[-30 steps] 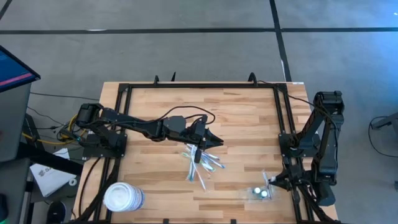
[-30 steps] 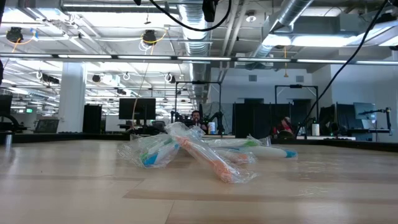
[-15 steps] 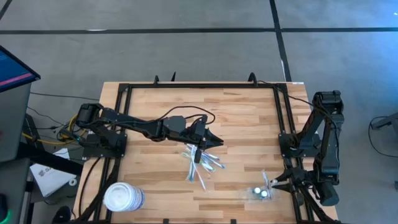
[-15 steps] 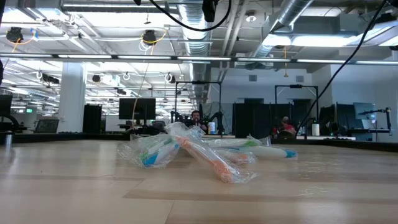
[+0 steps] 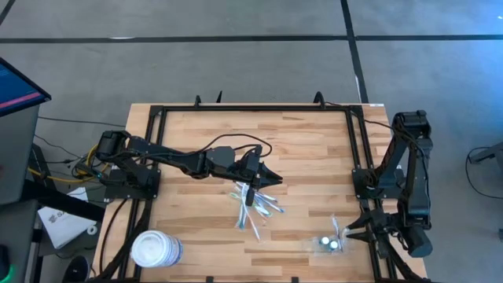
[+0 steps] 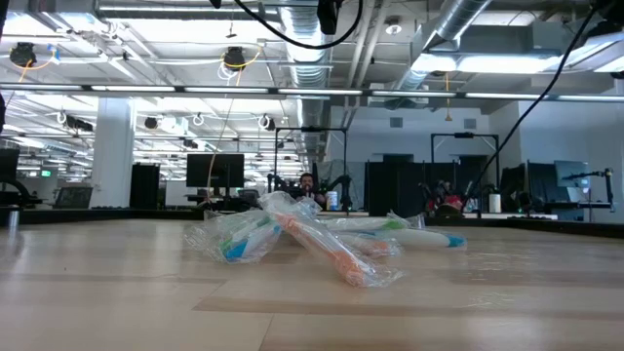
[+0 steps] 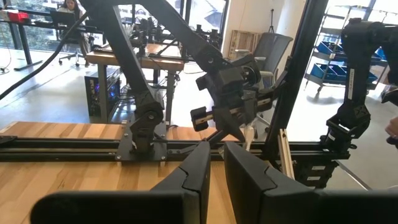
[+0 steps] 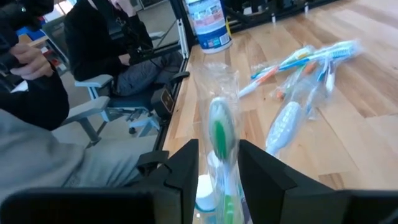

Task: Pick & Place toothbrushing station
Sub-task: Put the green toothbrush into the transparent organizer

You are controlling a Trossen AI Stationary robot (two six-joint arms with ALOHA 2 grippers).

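The toothbrushing station, a small see-through holder, stands near the table's near right corner. A wrapped green toothbrush sticks up out of it. My right gripper is open, level beside the station, one finger on either side of that toothbrush without touching it. A pile of wrapped toothbrushes lies flat on the wood in mid-table. My left gripper hangs shut and level above the pile's far side, holding nothing.
A large white round tub stands at the near left corner. A black frame rail runs round the table. In the right wrist view a seated person and office chairs show beyond the table's edge.
My right gripper has opened around the wrapped toothbrush that stands in the station. The station and the toothbrush pile have stayed where they were.
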